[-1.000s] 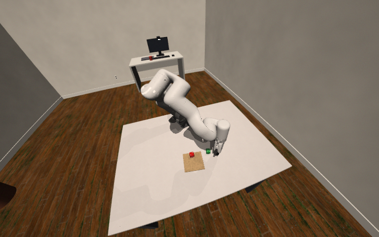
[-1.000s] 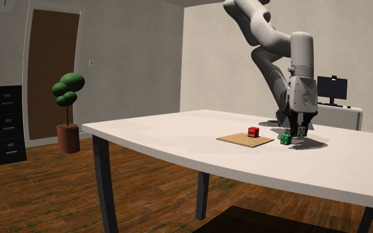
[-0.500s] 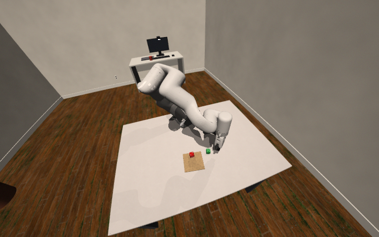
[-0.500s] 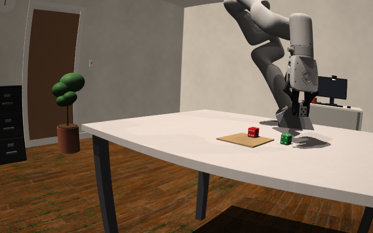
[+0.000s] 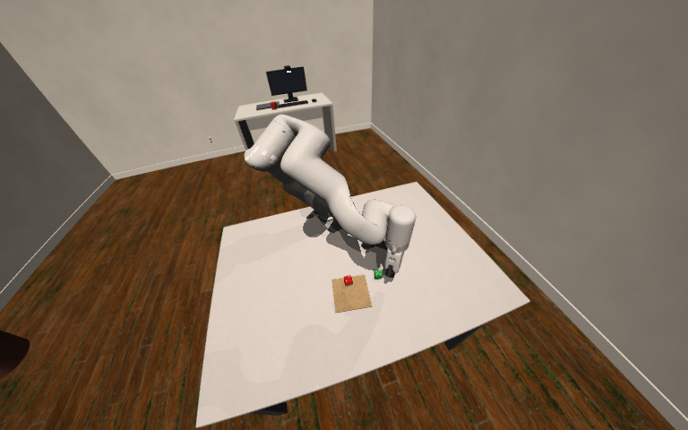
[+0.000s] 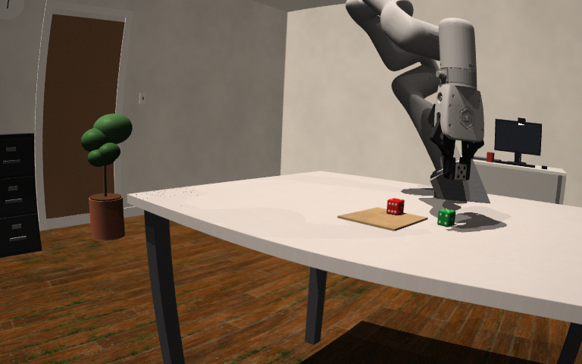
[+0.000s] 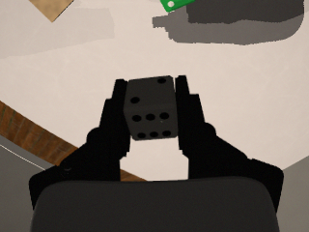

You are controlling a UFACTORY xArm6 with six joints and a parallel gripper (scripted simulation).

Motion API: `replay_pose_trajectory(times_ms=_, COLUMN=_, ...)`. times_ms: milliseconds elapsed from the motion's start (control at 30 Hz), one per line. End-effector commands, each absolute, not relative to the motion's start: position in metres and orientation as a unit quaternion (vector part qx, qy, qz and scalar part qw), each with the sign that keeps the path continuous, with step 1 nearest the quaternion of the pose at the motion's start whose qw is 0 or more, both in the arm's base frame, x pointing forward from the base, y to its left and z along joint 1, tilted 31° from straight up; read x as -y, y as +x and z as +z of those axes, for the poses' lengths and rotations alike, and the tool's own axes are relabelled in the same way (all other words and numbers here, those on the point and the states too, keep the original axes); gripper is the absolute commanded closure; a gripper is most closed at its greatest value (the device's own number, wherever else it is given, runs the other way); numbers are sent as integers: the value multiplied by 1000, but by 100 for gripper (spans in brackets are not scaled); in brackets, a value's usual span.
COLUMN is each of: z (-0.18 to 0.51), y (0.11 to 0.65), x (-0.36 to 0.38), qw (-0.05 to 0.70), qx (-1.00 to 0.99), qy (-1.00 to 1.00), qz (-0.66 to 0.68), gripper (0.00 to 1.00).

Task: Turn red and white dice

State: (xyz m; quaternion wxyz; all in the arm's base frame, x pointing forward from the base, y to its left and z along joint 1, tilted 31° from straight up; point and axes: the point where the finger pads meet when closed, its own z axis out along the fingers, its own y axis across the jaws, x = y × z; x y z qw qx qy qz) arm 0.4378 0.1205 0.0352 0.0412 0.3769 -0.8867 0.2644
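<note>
White die (image 6: pixel 461 171) (image 7: pixel 151 108): pinched between the jaws and held above the counter (image 5: pixel 273 355) (image 6: pixel 279 240) (image 7: pixel 217 63). 1 black finger (image 7: pixel 114 116) is seen at each side of it in the wrist view. 2 of its faces are shown there, 1 marked with 2 pips and 1 with 6. Which face is uppermost cannot be told. In the top view the die cannot be made out at the jaws.

Red die (image 5: pixel 348 280) (image 6: pixel 395 206): supported by the mat (image 5: pixel 352 298) (image 6: pixel 377 219) (image 7: pixel 50 7), near the edge on the arm's side. 6 pips are shown on a side face in the exterior view. Top count: too small to be read.

Green die (image 5: pixel 377 274) (image 6: pixel 446 217) (image 7: pixel 176 4): set on the counter just beside the mat, apart from it. Only a corner is caught at the upper border of the wrist view.

Mat: laid flat on the counter. Arm (image 5: pixel 314 172) (image 6: pixel 457 47): reached over the counter, with the jaws pointed downward.

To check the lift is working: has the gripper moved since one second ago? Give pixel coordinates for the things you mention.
Yes, upward: the gripper (image 5: pixel 389 273) (image 6: pixel 458 174) (image 7: pixel 152 93) stands higher above the table (image 5: pixel 273 344) (image 6: pixel 266 227) (image 7: pixel 82 72).
</note>
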Motion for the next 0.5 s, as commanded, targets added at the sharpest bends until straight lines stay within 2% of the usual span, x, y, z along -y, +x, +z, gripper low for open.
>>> replay_pose_trajectory(times_ms=0, z=61, y=448, x=-86, qw=61, qx=852, qy=453, qz=254, gripper=73)
replay_pose_trajectory(times_ms=467, z=107, y=452, x=-10, qw=105, qx=760, qy=594, qz=242, gripper=73)
